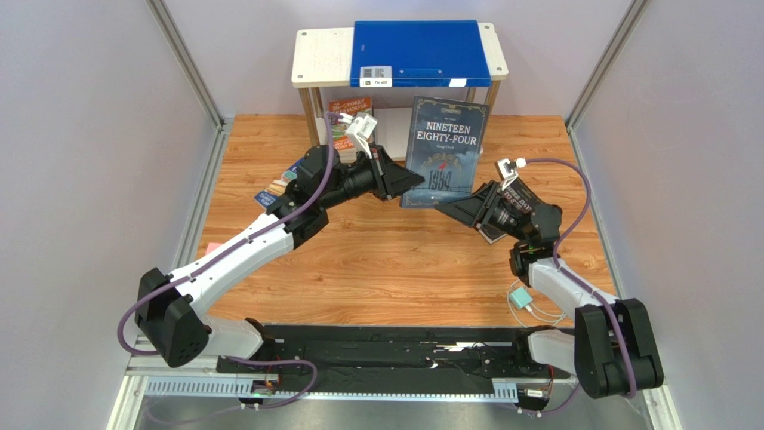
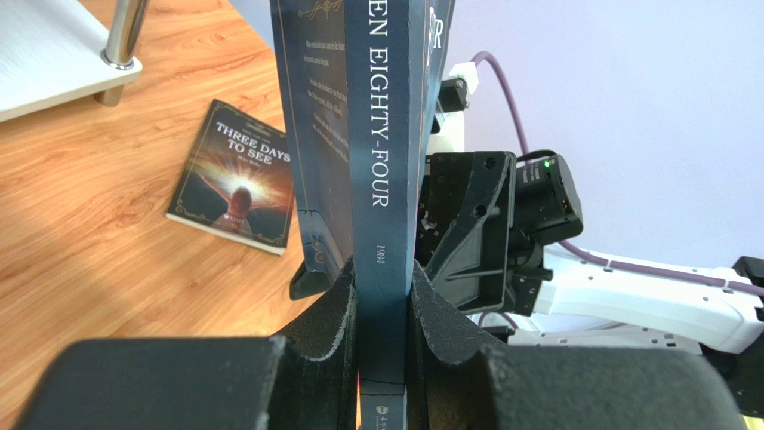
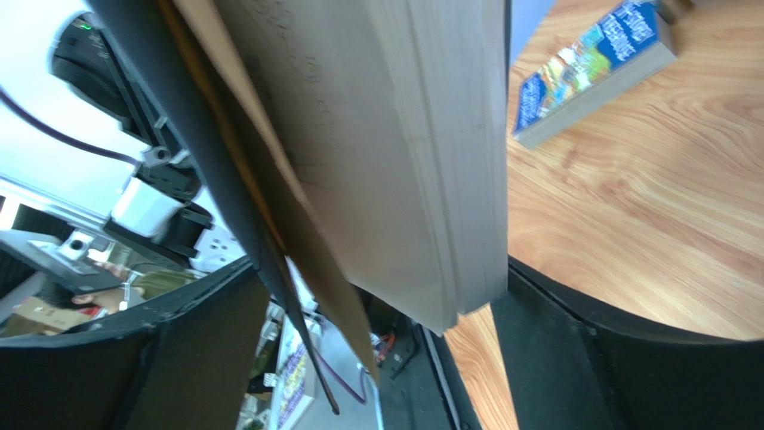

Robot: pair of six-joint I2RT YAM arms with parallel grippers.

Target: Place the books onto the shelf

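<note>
Pinched between the left gripper (image 2: 384,309) pads: spine of the navy book (image 2: 387,134), held upright just in front of the shelf (image 1: 318,58). On the shelf's top board, blue folder (image 1: 420,52); on the lower tier, orange-red book (image 1: 346,121) at left. Left arm stretched forward and inward, wrist level. Right gripper (image 1: 441,207) reaching in from opposite, jaws spread wide around the page edge. Black-brown book (image 2: 235,175) and blue cartoon book (image 3: 592,58) flat on the table (image 1: 386,260).

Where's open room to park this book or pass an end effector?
Bare: shelf top board left of the blue folder; table centre between left arm and right arm. Crowded: books under the left arm, Three Days to See by the right.
</note>
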